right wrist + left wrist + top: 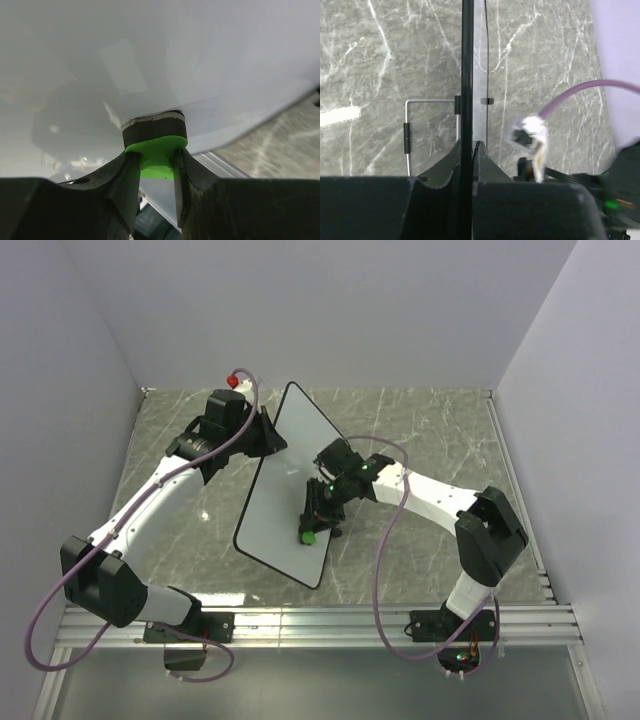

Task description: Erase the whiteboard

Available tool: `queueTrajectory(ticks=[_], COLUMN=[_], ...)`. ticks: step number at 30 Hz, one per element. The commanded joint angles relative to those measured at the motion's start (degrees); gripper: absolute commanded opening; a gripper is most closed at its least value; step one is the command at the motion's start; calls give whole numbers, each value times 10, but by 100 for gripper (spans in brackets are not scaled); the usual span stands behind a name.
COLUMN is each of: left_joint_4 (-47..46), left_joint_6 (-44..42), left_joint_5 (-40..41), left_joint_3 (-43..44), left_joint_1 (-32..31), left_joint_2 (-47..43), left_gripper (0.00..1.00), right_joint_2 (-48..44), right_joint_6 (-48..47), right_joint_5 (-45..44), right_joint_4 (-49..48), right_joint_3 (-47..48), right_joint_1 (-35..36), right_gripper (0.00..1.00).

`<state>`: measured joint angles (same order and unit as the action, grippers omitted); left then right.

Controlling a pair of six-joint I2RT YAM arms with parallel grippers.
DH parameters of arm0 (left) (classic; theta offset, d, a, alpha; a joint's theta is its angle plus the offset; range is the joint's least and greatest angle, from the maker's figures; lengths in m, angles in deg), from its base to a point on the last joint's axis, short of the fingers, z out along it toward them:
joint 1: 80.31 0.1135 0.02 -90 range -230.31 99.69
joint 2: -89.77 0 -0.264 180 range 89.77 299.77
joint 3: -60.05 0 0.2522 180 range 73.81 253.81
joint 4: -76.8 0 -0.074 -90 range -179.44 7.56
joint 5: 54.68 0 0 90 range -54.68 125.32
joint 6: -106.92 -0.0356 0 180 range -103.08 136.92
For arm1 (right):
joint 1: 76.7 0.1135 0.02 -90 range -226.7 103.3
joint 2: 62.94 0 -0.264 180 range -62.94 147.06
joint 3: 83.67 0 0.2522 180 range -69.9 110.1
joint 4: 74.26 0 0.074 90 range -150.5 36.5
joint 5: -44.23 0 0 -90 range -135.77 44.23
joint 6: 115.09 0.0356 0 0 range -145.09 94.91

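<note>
The whiteboard (280,490) is a large white board with a thin black frame, held tilted up off the table. My left gripper (268,436) is shut on its left edge; in the left wrist view the black frame (467,75) runs edge-on between the closed fingers. My right gripper (318,518) is shut on the green eraser (309,536) and presses its dark felt against the board's face near the lower right. In the right wrist view the eraser (156,150) sits between the fingers, flat against the white surface (150,50). No marks show on the board.
The grey marbled table (430,440) lies under the board. A thin wire stand (408,137) shows on the table in the left wrist view. White walls close in the left, back and right. A metal rail (330,620) runs along the near edge.
</note>
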<state>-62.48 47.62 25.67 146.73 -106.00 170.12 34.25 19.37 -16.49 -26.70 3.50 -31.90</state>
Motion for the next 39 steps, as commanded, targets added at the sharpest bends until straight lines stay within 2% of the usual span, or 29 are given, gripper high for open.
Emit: queueTrajectory(ticks=[1, 6, 11, 22, 27, 30, 39], left_joint_4=[136, 136, 134, 127, 129, 135, 191], left_joint_6=[-49, -50, -53, -53, -49, -45, -31], left_joint_5=[0, -1, -2, -6, 4, 14, 55], left_joint_3=[-78, -81, -82, -83, -68, -54, 28], left_joint_1=[-86, -86, -86, -86, -86, -86, -82], left_joint_2=[76, 77, 79, 79, 80, 81, 115], left_gripper=[0, 0, 0, 0, 0, 0, 0], right_joint_2=[57, 78, 61, -4, -35, -58, -131], right_joint_6=[0, -1, 0, -2, -2, -3, -25], right_joint_5=[-76, -99, -105, -121, -160, -176, -176], right_joint_4=[-58, -38, -27, 40, 85, 96, 103], right_joint_3=[-56, -61, -44, 106, 161, 138, 11], right_joint_1=[16, 16, 17, 17, 4, -18, -147], right_gripper=[0, 0, 0, 0, 0, 0, 0])
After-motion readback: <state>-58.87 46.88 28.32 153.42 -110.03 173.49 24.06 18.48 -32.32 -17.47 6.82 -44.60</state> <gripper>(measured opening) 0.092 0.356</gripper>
